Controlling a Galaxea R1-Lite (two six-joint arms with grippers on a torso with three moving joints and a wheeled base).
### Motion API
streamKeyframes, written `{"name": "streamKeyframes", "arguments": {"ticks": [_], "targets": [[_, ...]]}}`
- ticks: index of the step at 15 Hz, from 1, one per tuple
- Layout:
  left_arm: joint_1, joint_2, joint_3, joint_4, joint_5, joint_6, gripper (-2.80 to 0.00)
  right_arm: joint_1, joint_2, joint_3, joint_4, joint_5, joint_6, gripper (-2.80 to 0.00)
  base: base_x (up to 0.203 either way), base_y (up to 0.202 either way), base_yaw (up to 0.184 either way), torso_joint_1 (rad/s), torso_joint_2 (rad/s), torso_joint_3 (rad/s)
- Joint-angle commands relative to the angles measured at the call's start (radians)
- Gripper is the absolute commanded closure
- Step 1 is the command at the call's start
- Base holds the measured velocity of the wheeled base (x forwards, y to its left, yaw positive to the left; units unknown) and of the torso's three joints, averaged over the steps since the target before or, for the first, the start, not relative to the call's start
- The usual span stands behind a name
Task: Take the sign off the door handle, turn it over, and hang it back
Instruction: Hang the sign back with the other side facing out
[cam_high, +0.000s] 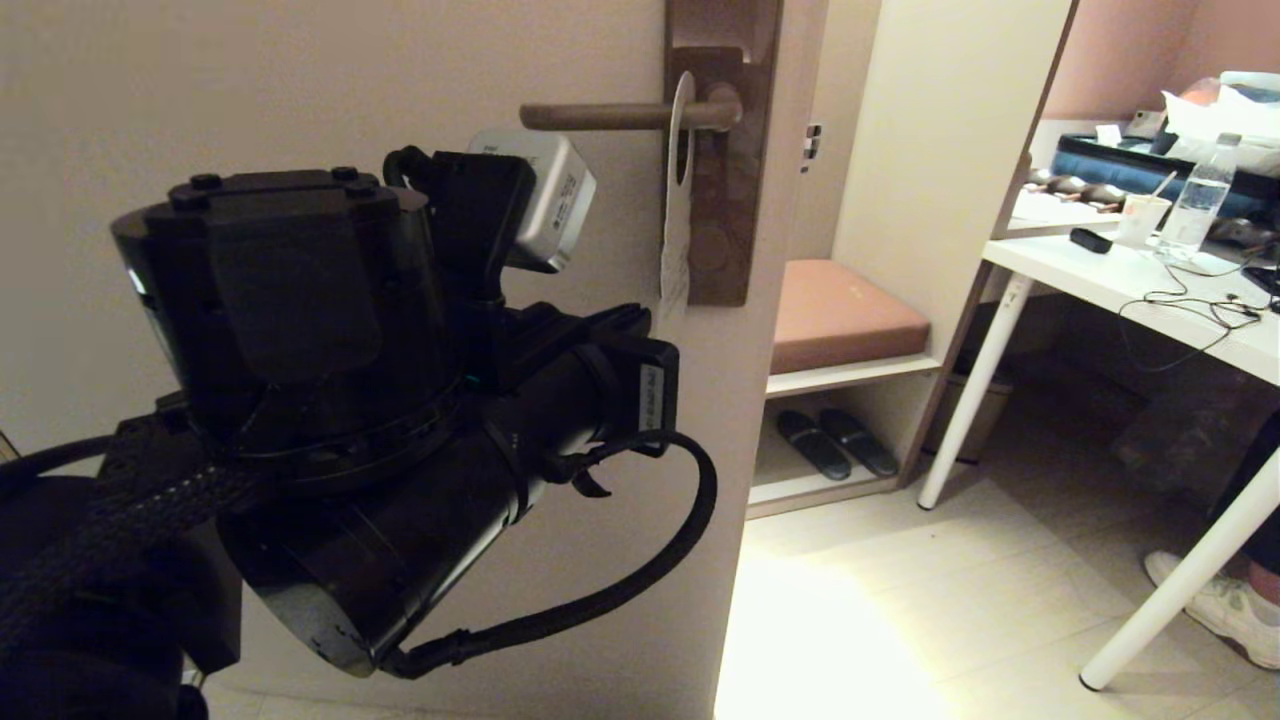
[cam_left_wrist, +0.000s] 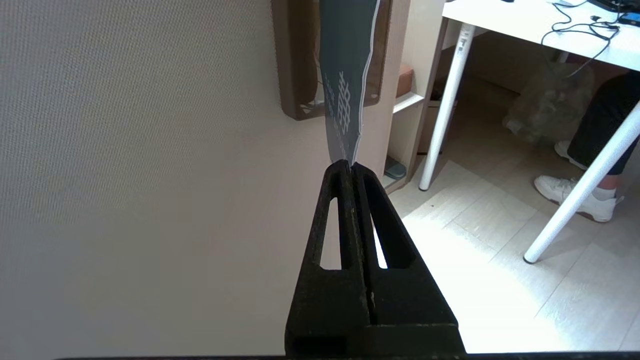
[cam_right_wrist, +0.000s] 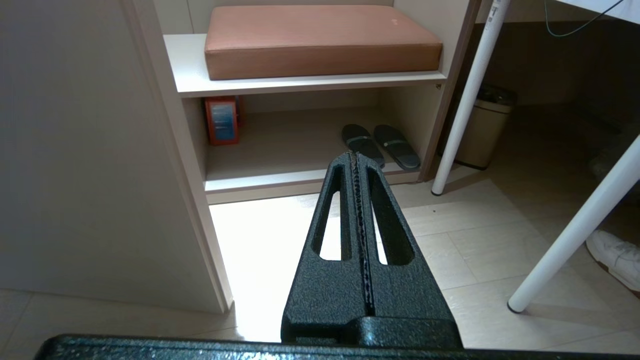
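The sign (cam_high: 678, 200) hangs edge-on from the brown-bronze door handle (cam_high: 620, 116), which sits on a dark brown plate (cam_high: 735, 215). In the left wrist view the sign's blue side (cam_left_wrist: 345, 75) shows, twisted away from the plate (cam_left_wrist: 295, 75). My left gripper (cam_left_wrist: 351, 165) is shut on the sign's lower end. In the head view the left arm (cam_high: 400, 400) hides its fingers. My right gripper (cam_right_wrist: 354, 156) is shut and empty, low down and pointing level at the shelf by the door's edge. It is out of the head view.
Right of the door stands a shelf with a brown cushion (cam_high: 840, 315) and slippers (cam_high: 835, 442) under it. A white table (cam_high: 1130, 275) with slanted legs stands at the right, a person's shoe (cam_high: 1225, 610) beside one leg. A bin (cam_right_wrist: 482, 132) stands under the table.
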Motion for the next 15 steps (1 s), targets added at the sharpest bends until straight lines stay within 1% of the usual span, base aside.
{"name": "streamKeyframes", "arguments": {"ticks": [1, 4, 7, 9, 12, 15], "targets": [[0.017, 0.005, 0.0, -0.003, -0.006, 0.001, 0.0, 0.0, 0.0, 0.0, 0.0, -0.001, 0.0, 0.0, 0.0, 0.0, 0.0, 0.0, 0.0, 0.0], [0.086, 0.01, -0.005, -0.003, -0.089, 0.011, 0.0, 0.0, 0.0, 0.0, 0.0, 0.0, 0.0, 0.0, 0.0, 0.0, 0.0, 0.0, 0.0, 0.0], [0.148, 0.021, -0.008, -0.003, -0.136, 0.014, 0.0, 0.0, 0.0, 0.0, 0.0, 0.001, 0.0, 0.0, 0.0, 0.0, 0.0, 0.0, 0.0, 0.0], [0.175, 0.032, -0.009, -0.005, -0.157, 0.015, 0.0, 0.0, 0.0, 0.0, 0.0, 0.0, 0.0, 0.0, 0.0, 0.0, 0.0, 0.0, 0.0, 0.0], [0.188, 0.053, -0.039, -0.005, -0.175, 0.015, 0.0, 0.0, 0.0, 0.0, 0.0, -0.001, 0.0, 0.0, 0.0, 0.0, 0.0, 0.0, 0.0, 0.0], [0.183, 0.096, -0.121, -0.004, -0.177, 0.017, 0.0, 0.0, 0.0, 0.0, 0.0, 0.0, 0.0, 0.0, 0.0, 0.0, 0.0, 0.0, 0.0, 0.0]]}}
